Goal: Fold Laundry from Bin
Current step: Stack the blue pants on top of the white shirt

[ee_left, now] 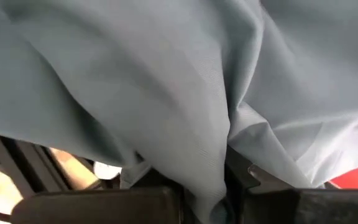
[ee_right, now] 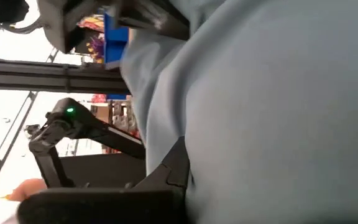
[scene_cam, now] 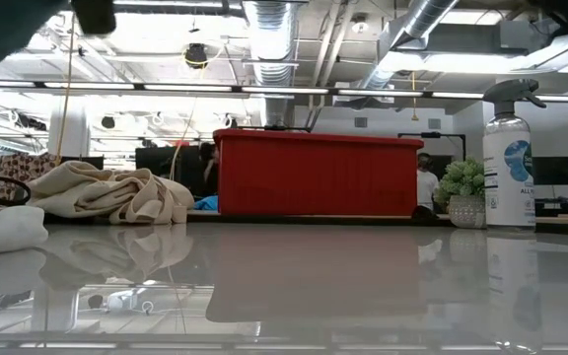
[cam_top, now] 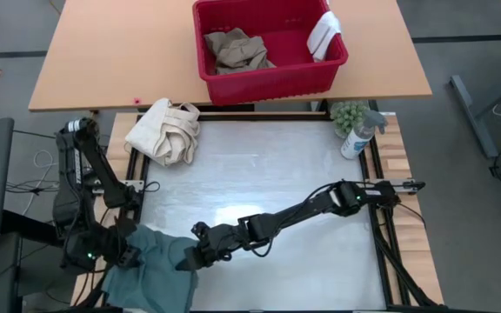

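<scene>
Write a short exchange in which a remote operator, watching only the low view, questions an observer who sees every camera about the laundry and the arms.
Operator: I see the red bin side-on. Is anything in it?
Observer: Yes, khaki trousers lie crumpled inside it.
Operator: No arm shows clearly here. What is happening?
Observer: At the table's near left corner, the left gripper is shut on a teal garment.
</scene>
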